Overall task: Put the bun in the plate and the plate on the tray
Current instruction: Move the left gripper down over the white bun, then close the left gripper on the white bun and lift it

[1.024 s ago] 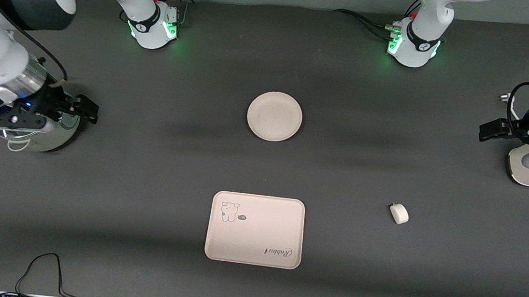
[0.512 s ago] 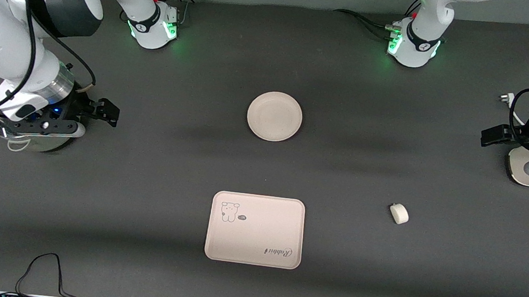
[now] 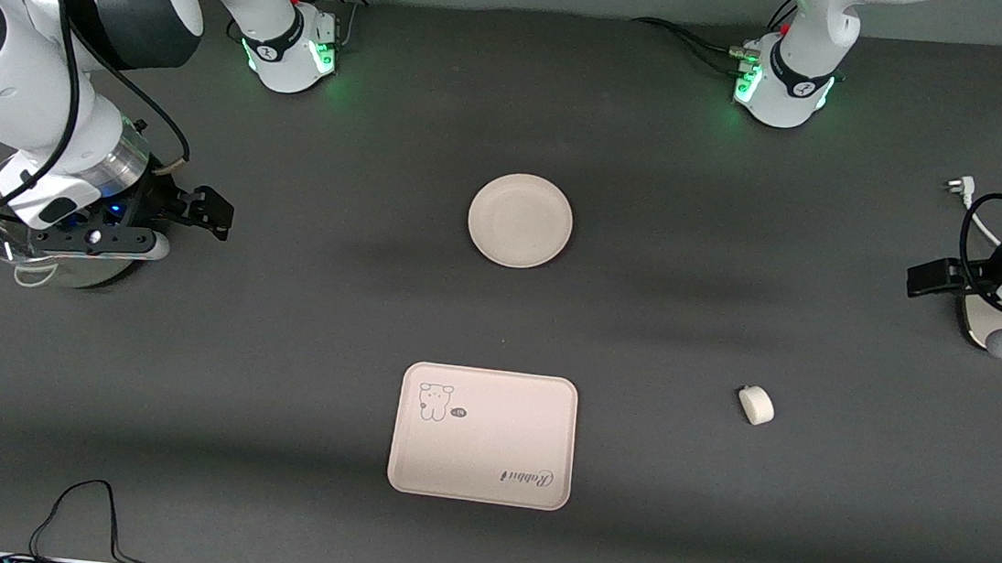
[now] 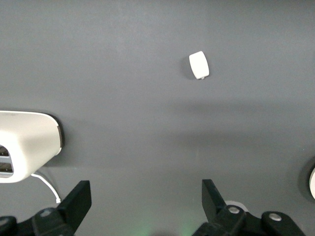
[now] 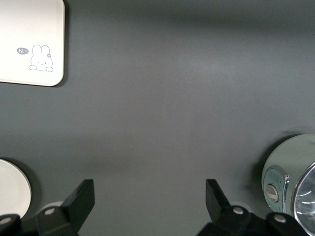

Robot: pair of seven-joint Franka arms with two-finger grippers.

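The round cream plate [image 3: 521, 220] lies empty at the table's middle. The cream tray [image 3: 484, 435] with the animal drawing and "Rabbit" lettering lies nearer the camera than the plate. The small white bun [image 3: 756, 404] lies on the table toward the left arm's end, beside the tray; it also shows in the left wrist view [image 4: 199, 65]. My left gripper [image 3: 921, 277] is open and empty at the left arm's end [image 4: 146, 194]. My right gripper [image 3: 219, 216] is open and empty at the right arm's end [image 5: 150, 194]. The right wrist view shows a tray corner [image 5: 29, 39] and the plate's edge [image 5: 12, 189].
A pale green appliance with a dial and a clear cover stands under the right arm's wrist and shows in the right wrist view [image 5: 290, 179]. A white appliance [image 3: 975, 318] with a cable and plug [image 3: 959, 186] stands at the left arm's end; it also shows in the left wrist view [image 4: 24, 145].
The right arm has swung in from the table's end, its gripper moving toward the middle. The left wrist has shifted slightly toward the camera. Plate, tray and bun have not moved.
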